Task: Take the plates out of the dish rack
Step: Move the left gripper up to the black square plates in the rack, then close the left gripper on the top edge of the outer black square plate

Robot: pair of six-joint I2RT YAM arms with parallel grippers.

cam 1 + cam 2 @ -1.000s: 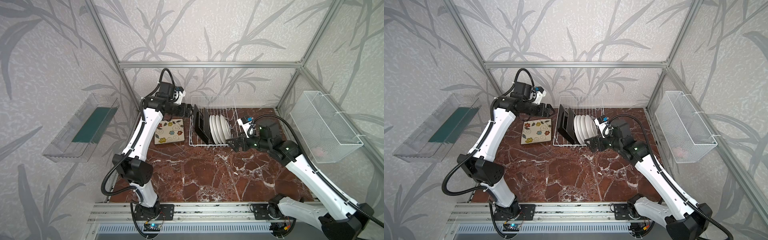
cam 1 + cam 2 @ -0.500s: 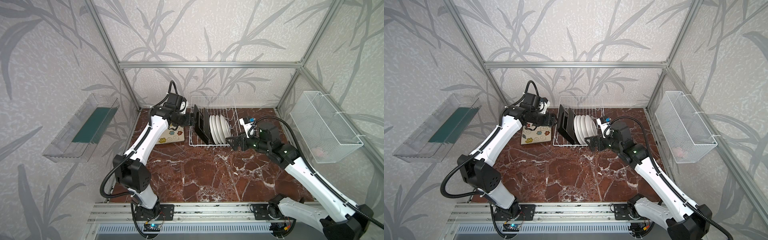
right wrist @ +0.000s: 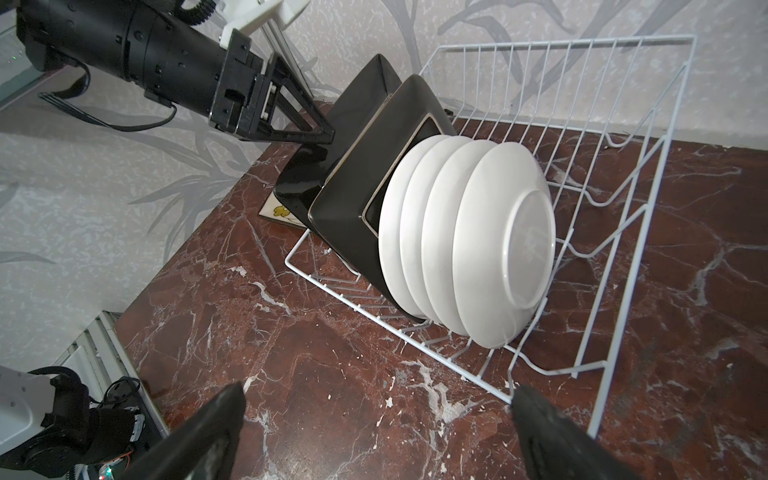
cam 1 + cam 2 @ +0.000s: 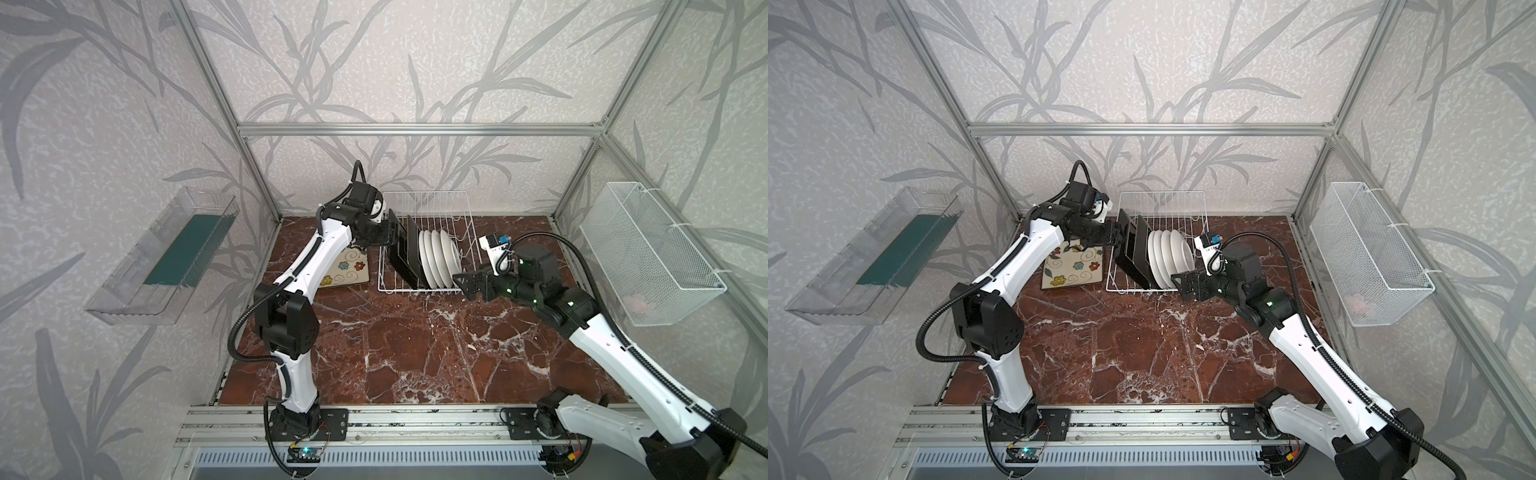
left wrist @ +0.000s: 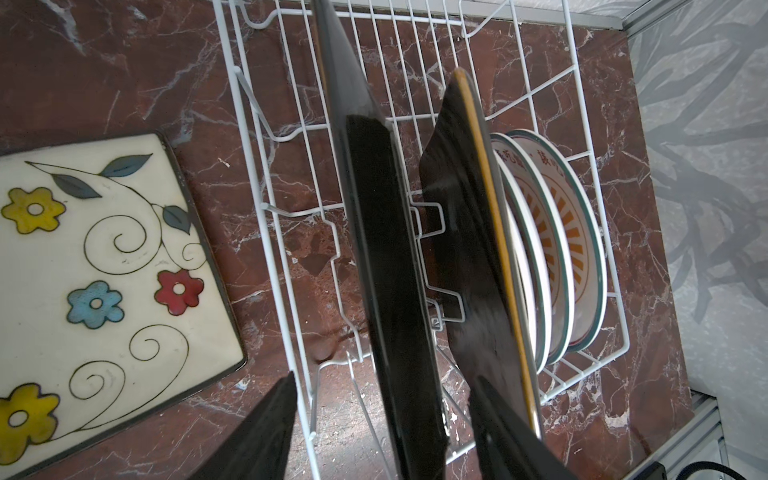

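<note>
Hovering at the near right corner of the dish rack point(image 4: 428, 203), my right claw point(image 4: 466, 286) is released, jaws spread wide around nothing. I judge it is placed there to steady the rack or to take the round plates next. The rack stands midway along the far edge of the desk point(image 4: 415, 353). Inside it, four round white plates point(image 3: 478, 245) stand on edge between the prongs, which keep them upright and apart. Beside them, on the side toward the desk's left edge, two black-backed square plates lean in the same row. A flowered plate point(image 4: 347, 272) lies face up on the desk between the rack and the left edge, probably marking where unloaded ones go. My left claw point(image 5: 384, 380) reaches in over that side and straddles the outermost square plate point(image 5: 390, 291). Its jaws are parted, one by each face, not yet clamped. Taking the plate by its rim suits its upright stance. Beyond is bare wire.
</note>
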